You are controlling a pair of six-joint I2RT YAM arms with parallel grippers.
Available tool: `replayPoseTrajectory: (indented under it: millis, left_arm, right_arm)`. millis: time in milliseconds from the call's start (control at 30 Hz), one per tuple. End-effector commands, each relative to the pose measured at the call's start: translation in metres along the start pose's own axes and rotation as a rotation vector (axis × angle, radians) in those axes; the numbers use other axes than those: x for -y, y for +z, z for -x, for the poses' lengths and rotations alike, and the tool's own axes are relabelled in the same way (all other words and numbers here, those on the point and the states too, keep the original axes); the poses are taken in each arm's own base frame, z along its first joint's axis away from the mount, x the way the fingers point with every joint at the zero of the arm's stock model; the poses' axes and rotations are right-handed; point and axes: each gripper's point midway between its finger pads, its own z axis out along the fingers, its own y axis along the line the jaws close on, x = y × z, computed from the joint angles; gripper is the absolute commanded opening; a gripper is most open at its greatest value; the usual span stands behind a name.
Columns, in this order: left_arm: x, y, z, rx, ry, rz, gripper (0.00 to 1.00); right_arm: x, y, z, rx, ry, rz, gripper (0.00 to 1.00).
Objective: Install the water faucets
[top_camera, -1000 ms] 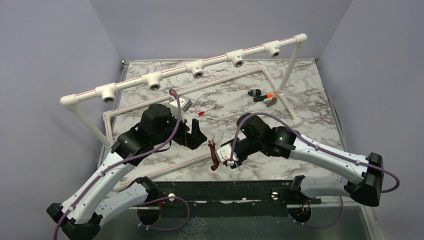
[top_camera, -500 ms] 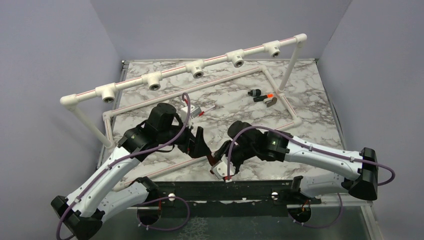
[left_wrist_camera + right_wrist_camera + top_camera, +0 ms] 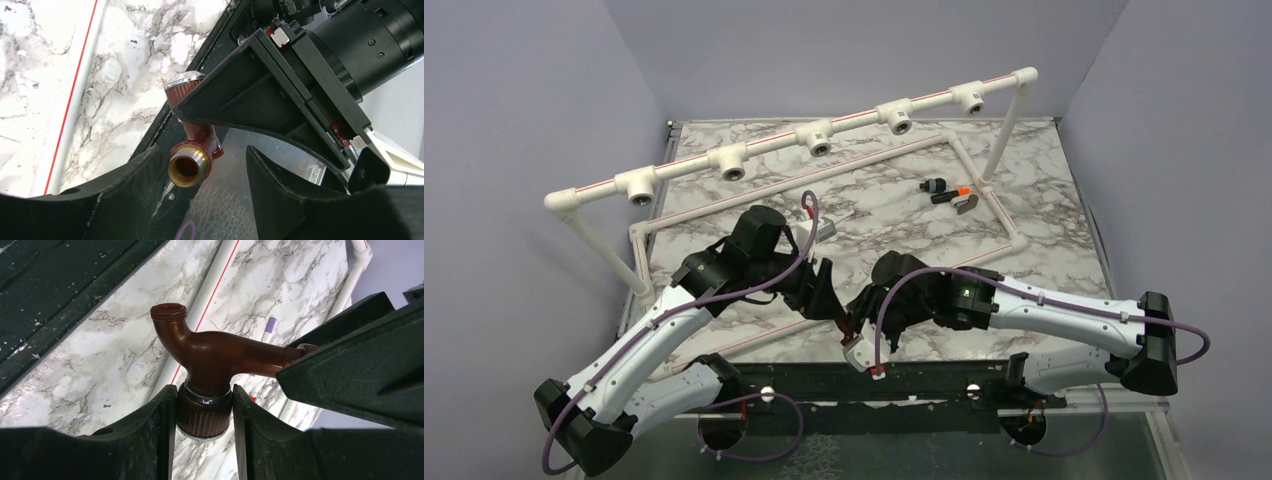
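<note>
One water faucet [image 3: 215, 355], reddish-brown with a bent spout, is held up over the table's near edge. My right gripper [image 3: 204, 407] is shut on its ribbed knob. In the left wrist view the faucet [image 3: 192, 150] points its brass threaded end between my left gripper's [image 3: 202, 155] fingers. That end lies close to the left finger, with a clear gap to the right one, so the jaws stand open. From above, the left gripper [image 3: 824, 295] and the right gripper [image 3: 864, 308] meet nose to nose, and the faucet [image 3: 848, 324] barely shows between them.
A raised white pipe [image 3: 814, 137] with several tee fittings spans the back of the marble table [image 3: 1044, 200]. A low pipe frame [image 3: 969, 165] lies on the table. Small loose parts [image 3: 949, 192] rest at the back right. A black rail [image 3: 924, 380] runs along the near edge.
My left arm has swung right and nearer, bringing its narrowing jaws round the faucet's threaded end. The right arm has kept the faucet about where it was.
</note>
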Motion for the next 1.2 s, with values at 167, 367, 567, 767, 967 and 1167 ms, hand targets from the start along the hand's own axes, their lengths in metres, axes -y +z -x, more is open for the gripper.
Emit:
replayPoseTrajectory:
  millis: [167, 367, 567, 767, 967, 1167]
  left_arm:
    - [0.004, 0.004, -0.012, -0.054, 0.000, -0.054, 0.48]
    - [0.003, 0.005, -0.014, -0.063, -0.006, -0.056, 0.02]
    - [0.001, 0.005, -0.014, -0.059, -0.009, -0.046, 0.00]
    - [0.002, 0.005, -0.014, -0.059, -0.009, -0.047, 0.00]
    - [0.001, 0.004, -0.013, -0.055, -0.006, -0.039, 0.00]
    - [-0.003, 0.006, -0.012, -0.053, -0.007, -0.021, 0.00]
  right_arm:
    - [0.022, -0.005, 0.004, -0.034, -0.079, -0.078, 0.01]
    - [0.021, -0.003, 0.009, -0.027, -0.099, -0.081, 0.01]
    - [0.024, -0.007, 0.015, -0.004, -0.068, -0.108, 0.09]
    - [0.027, -0.012, 0.018, 0.012, -0.008, -0.137, 0.29]
    - [0.027, -0.018, 0.015, 0.000, 0.037, -0.174, 0.41]
    - [0.032, -0.031, 0.015, -0.007, 0.089, -0.245, 0.55]
